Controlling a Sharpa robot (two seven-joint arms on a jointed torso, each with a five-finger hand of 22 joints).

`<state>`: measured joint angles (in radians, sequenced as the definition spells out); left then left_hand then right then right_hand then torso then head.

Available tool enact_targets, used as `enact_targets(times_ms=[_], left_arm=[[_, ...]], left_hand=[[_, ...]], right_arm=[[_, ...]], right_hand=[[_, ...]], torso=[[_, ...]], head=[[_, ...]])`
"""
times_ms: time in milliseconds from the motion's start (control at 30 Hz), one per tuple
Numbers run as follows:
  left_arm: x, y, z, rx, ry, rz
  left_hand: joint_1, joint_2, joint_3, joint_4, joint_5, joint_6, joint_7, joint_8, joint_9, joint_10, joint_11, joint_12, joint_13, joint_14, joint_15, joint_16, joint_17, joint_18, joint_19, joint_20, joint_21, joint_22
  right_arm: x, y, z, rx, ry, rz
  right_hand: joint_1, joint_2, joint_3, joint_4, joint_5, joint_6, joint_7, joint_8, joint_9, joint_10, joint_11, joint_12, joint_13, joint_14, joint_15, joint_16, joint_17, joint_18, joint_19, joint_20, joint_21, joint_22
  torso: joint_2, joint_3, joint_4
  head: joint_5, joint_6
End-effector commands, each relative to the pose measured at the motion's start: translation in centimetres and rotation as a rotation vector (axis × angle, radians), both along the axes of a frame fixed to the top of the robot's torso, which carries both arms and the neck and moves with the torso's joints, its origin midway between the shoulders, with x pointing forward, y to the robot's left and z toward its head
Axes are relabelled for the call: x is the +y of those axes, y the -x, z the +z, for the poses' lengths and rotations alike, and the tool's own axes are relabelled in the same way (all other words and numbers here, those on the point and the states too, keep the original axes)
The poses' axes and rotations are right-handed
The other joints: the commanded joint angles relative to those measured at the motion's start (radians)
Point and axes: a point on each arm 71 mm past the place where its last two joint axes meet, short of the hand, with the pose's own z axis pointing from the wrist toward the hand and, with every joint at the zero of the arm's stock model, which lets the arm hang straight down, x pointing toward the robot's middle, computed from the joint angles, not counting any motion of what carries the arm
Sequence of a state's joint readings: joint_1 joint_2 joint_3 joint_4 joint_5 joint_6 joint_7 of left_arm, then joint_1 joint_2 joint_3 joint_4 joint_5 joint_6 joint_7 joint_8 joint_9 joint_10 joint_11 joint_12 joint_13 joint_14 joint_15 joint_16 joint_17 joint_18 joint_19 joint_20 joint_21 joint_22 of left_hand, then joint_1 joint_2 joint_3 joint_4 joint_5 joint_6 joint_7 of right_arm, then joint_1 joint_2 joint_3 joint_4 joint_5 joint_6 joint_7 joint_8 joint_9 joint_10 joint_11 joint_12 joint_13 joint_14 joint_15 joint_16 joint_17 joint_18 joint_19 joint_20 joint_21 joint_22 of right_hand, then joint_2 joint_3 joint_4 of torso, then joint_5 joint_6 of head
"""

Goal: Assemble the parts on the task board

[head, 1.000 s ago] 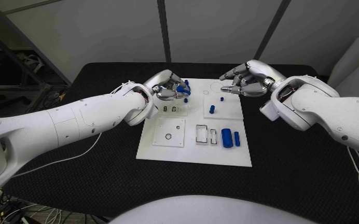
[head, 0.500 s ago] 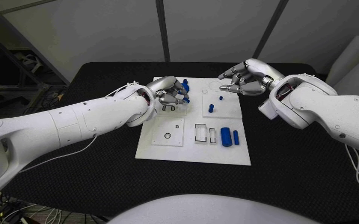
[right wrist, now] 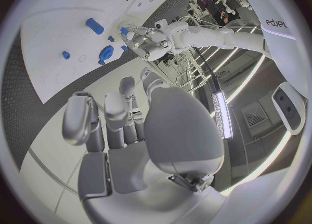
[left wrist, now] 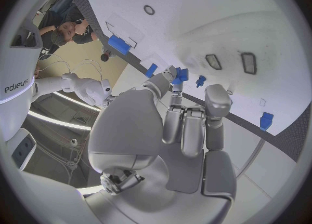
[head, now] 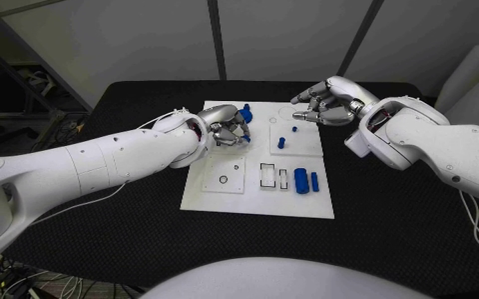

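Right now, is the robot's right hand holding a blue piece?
No, the right hand hovers with nothing in its fingers above the task board's far edge.

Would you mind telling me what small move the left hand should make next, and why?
Probably a short descent toward the task board. The left hand pinches a small blue part at its fingertips above the board's far left area, near two small dark slots; lowering it there seems the likely next step. The right hand hovers with nothing in it.
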<state>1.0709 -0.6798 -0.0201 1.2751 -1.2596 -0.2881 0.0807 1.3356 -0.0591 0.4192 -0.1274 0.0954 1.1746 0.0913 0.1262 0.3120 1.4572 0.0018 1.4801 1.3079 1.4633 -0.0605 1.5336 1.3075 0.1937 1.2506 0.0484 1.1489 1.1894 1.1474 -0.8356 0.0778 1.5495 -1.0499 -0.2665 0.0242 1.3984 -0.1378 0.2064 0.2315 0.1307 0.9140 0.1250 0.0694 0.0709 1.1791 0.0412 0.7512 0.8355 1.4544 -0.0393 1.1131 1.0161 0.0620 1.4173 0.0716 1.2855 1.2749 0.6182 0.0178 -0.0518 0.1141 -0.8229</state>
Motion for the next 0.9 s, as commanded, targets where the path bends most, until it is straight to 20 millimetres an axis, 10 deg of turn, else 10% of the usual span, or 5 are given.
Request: enact_targets(times_ms=[33, 900], left_arm=[[-0.01, -0.06, -0.07, -0.006, -0.044, 0.004], [0.62, 0.06, -0.16, 0.035, 0.000, -0.017]], left_hand=[[-0.011, -0.001, -0.001, -0.005, -0.003, 0.050, -0.025, 0.009, 0.061, 0.062, -0.008, 0.006, 0.203, 0.092, -0.004, 0.007, 0.208, -0.077, 0.006, 0.000, 0.006, 0.002], [-0.024, 0.006, -0.006, -0.010, -0.047, 0.057, -0.029, 0.001, 0.052, 0.063, -0.011, 0.012, 0.207, 0.091, -0.005, 0.006, 0.205, -0.076, 0.000, -0.001, 0.004, 0.004]], right_arm=[[0.06, -0.02, 0.15, -0.008, -0.002, 0.002], [-0.01, -0.04, 0.15, -0.008, -0.001, -0.001]], right_hand=[[-0.002, 0.009, 0.004, 0.000, 0.006, 0.008, 0.001, -0.002, 0.000, 0.007, -0.003, 0.003, 0.001, 0.007, -0.001, -0.002, 0.001, 0.010, 0.006, -0.002, -0.003, 0.001], [-0.002, 0.009, 0.004, 0.000, 0.005, 0.009, 0.001, -0.002, 0.000, 0.007, -0.003, 0.004, 0.002, 0.008, -0.001, -0.001, 0.002, 0.010, 0.006, -0.002, -0.003, 0.001]], torso=[[0.001, 0.0000, -0.0008], [0.000, -0.0002, -0.0003]], head=[[0.001, -0.002], [0.005, -0.016]])
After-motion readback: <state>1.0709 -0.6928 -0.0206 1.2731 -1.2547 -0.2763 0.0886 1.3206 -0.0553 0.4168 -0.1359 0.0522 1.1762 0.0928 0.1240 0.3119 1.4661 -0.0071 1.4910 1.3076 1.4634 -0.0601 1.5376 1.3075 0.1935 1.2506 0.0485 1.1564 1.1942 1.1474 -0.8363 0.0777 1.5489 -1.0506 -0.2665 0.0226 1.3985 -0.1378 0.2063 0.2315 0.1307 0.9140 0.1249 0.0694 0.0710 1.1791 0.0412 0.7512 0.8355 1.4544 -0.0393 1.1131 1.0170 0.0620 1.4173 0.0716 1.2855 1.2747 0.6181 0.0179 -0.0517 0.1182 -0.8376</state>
